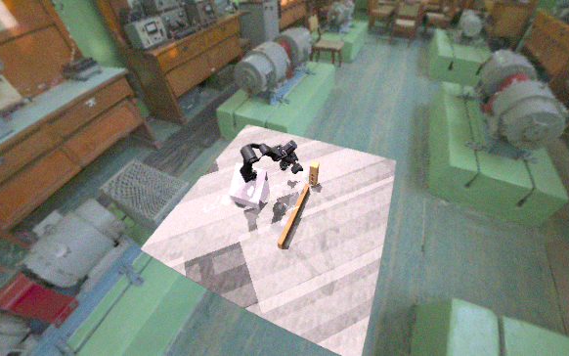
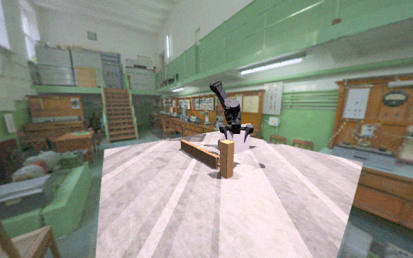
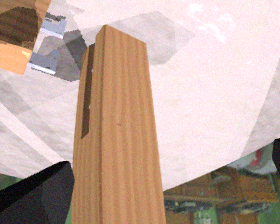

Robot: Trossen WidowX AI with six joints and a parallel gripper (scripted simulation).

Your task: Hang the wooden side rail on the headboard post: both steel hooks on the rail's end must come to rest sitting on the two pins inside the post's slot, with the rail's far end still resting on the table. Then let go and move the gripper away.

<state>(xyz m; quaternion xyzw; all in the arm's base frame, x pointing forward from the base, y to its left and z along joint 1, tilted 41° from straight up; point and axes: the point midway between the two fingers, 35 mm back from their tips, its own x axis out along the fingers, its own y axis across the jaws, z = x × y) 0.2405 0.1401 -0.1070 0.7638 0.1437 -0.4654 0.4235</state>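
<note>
Jaws spread wide and holding nothing — the gripper hangs low over the worktop, near the headboard post but not touching it or the rail. In the top view the post stands upright at about two o'clock from the arm's white base, and the wooden side rail lies flat on the worktop, running from just beside the post's foot away toward seven o'clock. Its hooked end is the one nearest the post; the steel hooks show only as a small grey patch in the wrist view, too blurred to say more. That view also shows the dark slot running up one face of the post; the pins inside it cannot be seen. Judging by its look, the rail is a long, stiff, fairly light wooden bar with flat parallel sides — easy to pinch across its width, though gripped far from the hooks it would likely swing. A hold close to the hooked end seems best, leaving the far end to rest as a pivot. The arm is folded forward from its base, wrist bent down, camera looking along the post.
</note>
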